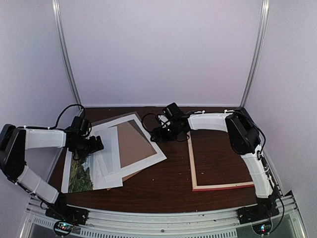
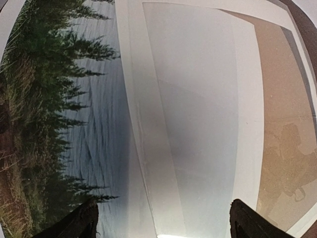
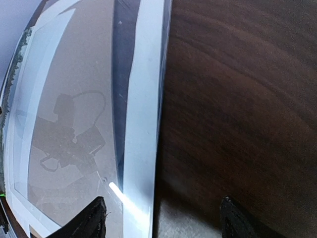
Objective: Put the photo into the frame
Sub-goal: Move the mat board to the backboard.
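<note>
Lab booth: white panels (image 1: 158, 49), wooden table (image 1: 168, 186).

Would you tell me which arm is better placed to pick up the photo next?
Left. The left tool, open, hangs over an edge of the photo, which shows in its wrist view. The right tool is over the far edge of the white mat, nearer the frame.

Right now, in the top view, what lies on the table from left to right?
photo → white mat → frame
</note>
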Action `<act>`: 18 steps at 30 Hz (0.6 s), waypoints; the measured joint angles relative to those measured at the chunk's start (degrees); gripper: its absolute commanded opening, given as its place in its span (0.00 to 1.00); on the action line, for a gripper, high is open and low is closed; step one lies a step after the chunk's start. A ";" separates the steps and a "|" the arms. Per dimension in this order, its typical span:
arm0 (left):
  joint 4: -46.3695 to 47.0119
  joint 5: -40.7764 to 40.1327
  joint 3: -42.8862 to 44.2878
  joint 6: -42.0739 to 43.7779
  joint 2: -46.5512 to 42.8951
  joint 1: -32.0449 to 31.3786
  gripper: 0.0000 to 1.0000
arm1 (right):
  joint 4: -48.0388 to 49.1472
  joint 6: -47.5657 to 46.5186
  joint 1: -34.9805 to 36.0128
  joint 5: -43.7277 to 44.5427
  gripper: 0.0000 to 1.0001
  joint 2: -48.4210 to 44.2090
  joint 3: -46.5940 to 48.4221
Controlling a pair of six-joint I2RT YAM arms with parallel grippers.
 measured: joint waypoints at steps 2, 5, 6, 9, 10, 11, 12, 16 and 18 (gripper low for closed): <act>0.42 0.96 0.55 0.42 1.18 1.16 0.92 | 0.46 0.59 0.00 -0.83 0.77 0.94 1.38; 0.68 1.81 1.53 1.07 3.32 2.47 0.92 | 1.03 2.23 0.00 -2.34 0.75 1.51 2.03; 0.61 2.05 2.03 1.33 4.09 2.60 0.91 | 1.29 2.71 0.00 -2.84 0.75 1.77 2.12; 0.98 3.41 3.65 2.01 6.54 2.80 0.91 | 2.73 4.50 0.00 -4.02 0.73 2.16 2.16; 1.20 4.00 4.15 2.16 7.39 2.80 0.91 | 3.19 5.01 0.00 -4.39 0.73 2.27 2.16; 1.73 4.66 4.61 2.34 8.20 2.80 0.90 | 3.48 5.55 -0.02 -4.61 0.73 2.36 2.12; 2.32 5.25 5.03 2.49 8.70 2.80 0.90 | 3.91 6.01 -0.02 -4.83 0.72 2.36 1.97; 4.42 7.85 6.10 2.69 10.40 2.82 0.88 | 6.23 7.58 -0.02 -5.62 0.72 2.36 0.94; 5.33 8.94 6.49 2.73 11.08 2.84 0.87 | 7.21 8.24 -0.02 -6.05 0.71 2.36 0.46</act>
